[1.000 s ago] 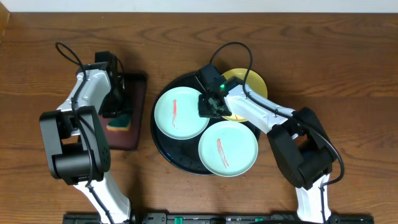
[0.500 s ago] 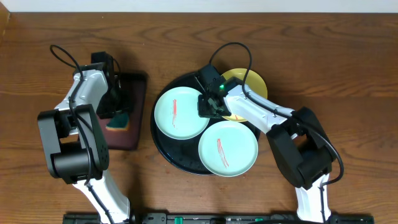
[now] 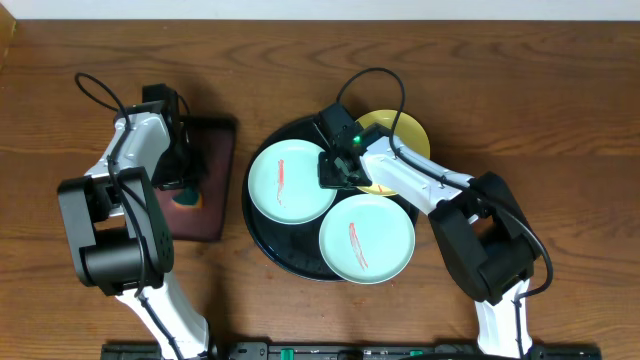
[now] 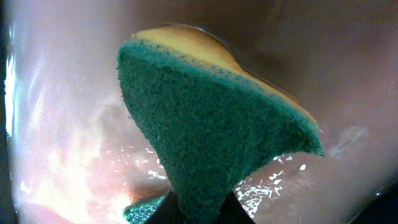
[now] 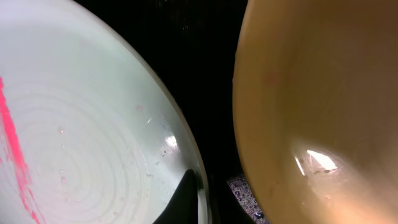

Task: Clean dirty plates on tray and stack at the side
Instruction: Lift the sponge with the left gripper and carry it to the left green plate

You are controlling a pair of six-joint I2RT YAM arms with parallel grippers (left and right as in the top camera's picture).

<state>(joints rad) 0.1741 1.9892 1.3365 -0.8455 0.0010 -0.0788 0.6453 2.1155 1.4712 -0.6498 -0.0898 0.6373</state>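
Observation:
A glossy black tray [image 3: 258, 232] holds two mint-green plates, each with a red smear. One lies at the left [image 3: 285, 180], the other at the front [image 3: 367, 238]. A yellow plate [image 3: 405, 140] rests half over the tray's far right rim. My right gripper [image 3: 338, 172] is shut on the left mint plate's right edge; in the right wrist view its dark finger [image 5: 185, 198] lies on that plate [image 5: 81, 124], beside the yellow plate [image 5: 323, 93]. My left gripper [image 3: 183, 182] is shut on a green-and-yellow sponge [image 4: 211, 124], pinching it at the bottom.
A dark maroon rectangular tray [image 3: 215, 215] lies left of the black tray, under the left gripper and the sponge [image 3: 189, 198]; its wet surface [image 4: 62, 124] shines in the left wrist view. Bare wooden table [image 3: 560, 120] surrounds both trays.
The left gripper has closed on the sponge and shifted slightly left over the maroon tray. The right arm and the plates have not moved.

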